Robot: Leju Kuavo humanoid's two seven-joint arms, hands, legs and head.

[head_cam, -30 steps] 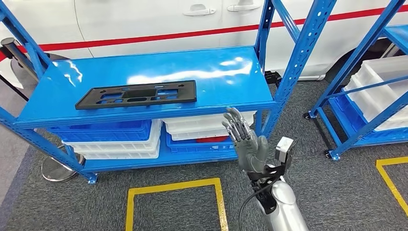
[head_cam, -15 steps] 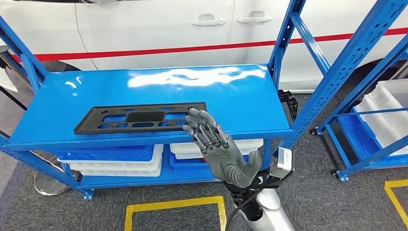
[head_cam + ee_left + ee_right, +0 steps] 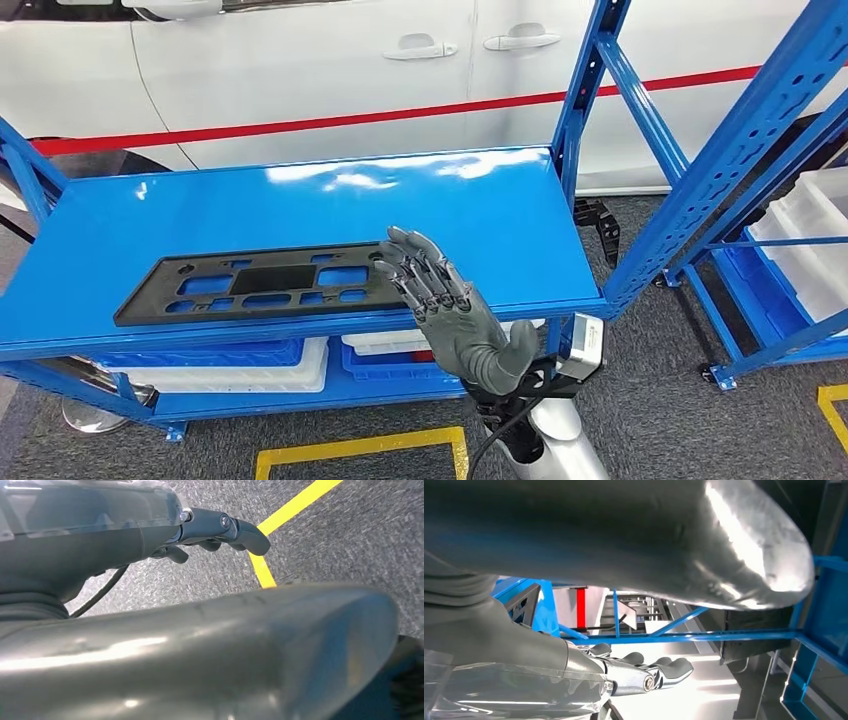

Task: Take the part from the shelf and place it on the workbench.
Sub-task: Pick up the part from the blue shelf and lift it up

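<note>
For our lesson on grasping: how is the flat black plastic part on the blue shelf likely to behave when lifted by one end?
The black part is long, thin and full of cut-outs, so it is probably light and may flex or droop if held at one end. It lies flat on the glossy shelf, so it may slide rather than tip when the right robot hand pushes it.

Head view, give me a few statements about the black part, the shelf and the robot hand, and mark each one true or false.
1. The black part lies flat on the top level of the blue shelf. True.
2. The right robot hand has lifted the part clear of the shelf. False: the part rests on the shelf, the hand's spread fingers at its right end.
3. White bins sit on the lower level. True.
4. A yellow car stands behind the shelf. False: the car is white with a red stripe.
5. Yellow floor tape lies before the shelf. True.
</note>
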